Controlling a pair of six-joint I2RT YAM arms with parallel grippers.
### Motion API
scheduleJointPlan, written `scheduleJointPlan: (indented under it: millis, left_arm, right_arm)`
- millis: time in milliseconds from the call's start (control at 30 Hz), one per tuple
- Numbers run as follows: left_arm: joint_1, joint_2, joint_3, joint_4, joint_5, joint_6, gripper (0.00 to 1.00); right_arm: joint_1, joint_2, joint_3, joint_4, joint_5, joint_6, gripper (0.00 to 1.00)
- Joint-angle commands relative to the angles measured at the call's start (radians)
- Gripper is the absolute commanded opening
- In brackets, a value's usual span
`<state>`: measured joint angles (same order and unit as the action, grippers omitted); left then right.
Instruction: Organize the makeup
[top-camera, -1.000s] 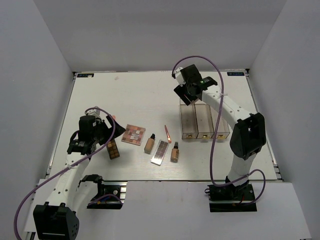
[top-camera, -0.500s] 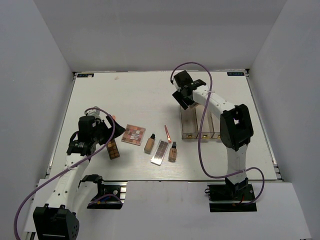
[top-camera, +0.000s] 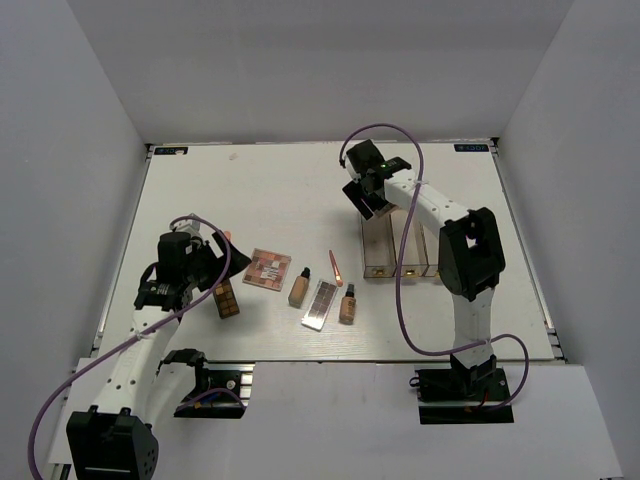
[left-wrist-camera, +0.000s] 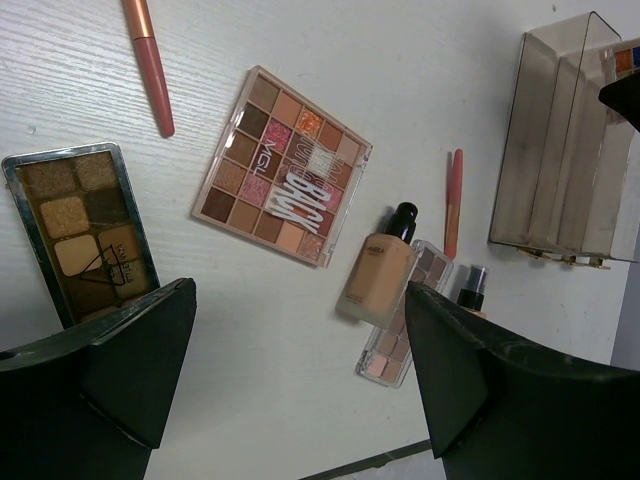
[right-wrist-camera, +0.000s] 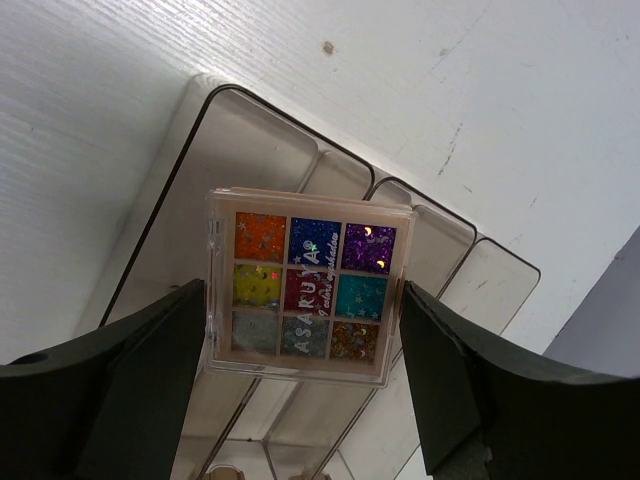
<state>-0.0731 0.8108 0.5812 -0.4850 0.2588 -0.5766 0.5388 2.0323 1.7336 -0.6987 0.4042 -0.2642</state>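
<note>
Left tool (left-wrist-camera: 300, 290): released, jaws wide and empty – it hovers over the tabletop (top-camera: 260, 190), unmoved over the last second.
Brown palette (left-wrist-camera: 85, 235): flat on the tabletop, just under the left tool's left finger.
Pink stick (left-wrist-camera: 150, 70): beyond the brown palette, apart from it.
Pink palette (left-wrist-camera: 282, 165): flat, turned cornerwise, between the brown palette and the bottle.
Bottle (left-wrist-camera: 378, 275): on its side, black cap pointing away; it overlaps the slim palette (left-wrist-camera: 400, 330) in the left wrist view.
Second stick (left-wrist-camera: 453, 200): near the bottle's cap, towards the box.
Second bottle (top-camera: 348, 305): on its side, just right of the slim palette.
Box (top-camera: 400, 250): clear, three compartments, right of the loose items.
Glitter palette (right-wrist-camera: 315, 260): grasped edge to edge by the right tool (right-wrist-camera: 303, 300), above the box's far end; which compartment it lines up with cannot be told.
Change: the right arm has folded its elbow in towards the box and the tool has moved lower – the loose makeup has stayed put.
Meaning: the glitter palette looks ready to be lowered in; the rest of the set remains to be sorted.
</note>
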Motion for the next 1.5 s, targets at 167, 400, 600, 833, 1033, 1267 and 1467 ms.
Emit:
scheduleJointPlan:
  millis: [167, 400, 600, 833, 1033, 1267, 1467]
  left_arm:
    - [0.002, 0.007, -0.003, 0.023, 0.005, -0.005, 0.94]
    - [0.002, 0.013, 0.011, 0.011, -0.003, -0.006, 0.94]
    - [0.002, 0.010, 0.017, 0.003, -0.009, -0.009, 0.94]
    - [0.002, 0.004, 0.016, 0.005, -0.009, -0.016, 0.94]
    - [0.002, -0.002, 0.020, -0.006, -0.012, -0.016, 0.94]
    - [0.002, -0.006, 0.039, -0.047, -0.044, -0.016, 0.93]
    - [0.002, 0.051, 0.078, -0.125, -0.118, -0.045, 0.81]
  right_arm:
    - [0.003, 0.011, 0.032, -0.027, -0.027, 0.014, 0.62]
    - [0.003, 0.012, 0.034, -0.039, -0.038, 0.014, 0.73]
    - [0.000, 0.009, 0.029, -0.045, -0.038, 0.016, 0.76]
    - [0.003, -0.003, 0.026, -0.047, -0.044, 0.013, 0.86]
    - [0.000, -0.011, 0.027, -0.051, -0.056, 0.014, 0.88]
    - [-0.002, -0.073, 0.046, -0.062, -0.096, 0.011, 0.85]
    - [-0.013, -0.187, 0.009, -0.038, -0.438, -0.053, 0.67]
